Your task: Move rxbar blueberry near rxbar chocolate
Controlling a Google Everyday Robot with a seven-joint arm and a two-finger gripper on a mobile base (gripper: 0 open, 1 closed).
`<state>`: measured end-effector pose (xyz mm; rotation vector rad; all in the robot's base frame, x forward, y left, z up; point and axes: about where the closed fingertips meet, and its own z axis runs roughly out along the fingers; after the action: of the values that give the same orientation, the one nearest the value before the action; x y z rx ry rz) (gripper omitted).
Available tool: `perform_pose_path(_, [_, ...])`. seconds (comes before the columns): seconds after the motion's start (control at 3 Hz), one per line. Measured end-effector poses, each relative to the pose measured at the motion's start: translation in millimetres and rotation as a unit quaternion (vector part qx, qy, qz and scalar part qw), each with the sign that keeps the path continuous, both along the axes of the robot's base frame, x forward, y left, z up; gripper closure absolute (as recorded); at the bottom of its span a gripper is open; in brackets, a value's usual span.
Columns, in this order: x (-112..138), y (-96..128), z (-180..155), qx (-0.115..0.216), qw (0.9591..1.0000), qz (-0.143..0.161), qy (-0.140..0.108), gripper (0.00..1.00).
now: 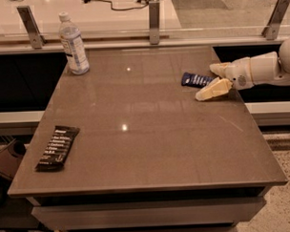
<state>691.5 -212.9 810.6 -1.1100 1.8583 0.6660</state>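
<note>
I see the dark blue rxbar blueberry (195,79) lying flat near the right edge, its end between the spread fingers of the gripper (212,79); the black rxbar chocolate (58,147) lies flat by the front-left corner.

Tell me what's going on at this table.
The robot's gripper, reaching in from the right, is open, a finger on either side of the rxbar blueberry, which lies flat on the table, not yet lifted. The rxbar chocolate lies far off at the front left corner. A water bottle stands at the back left.
</note>
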Motion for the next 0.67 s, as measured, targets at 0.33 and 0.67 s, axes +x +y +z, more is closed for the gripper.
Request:
perform_pose_path(0.33, [0.7,3.1,-1.5,0.001,1.0000,0.002,0.001,0.40])
perform_pose_path(0.67, [0.7,3.2,0.6,0.001,1.0000,0.002,0.001,0.64])
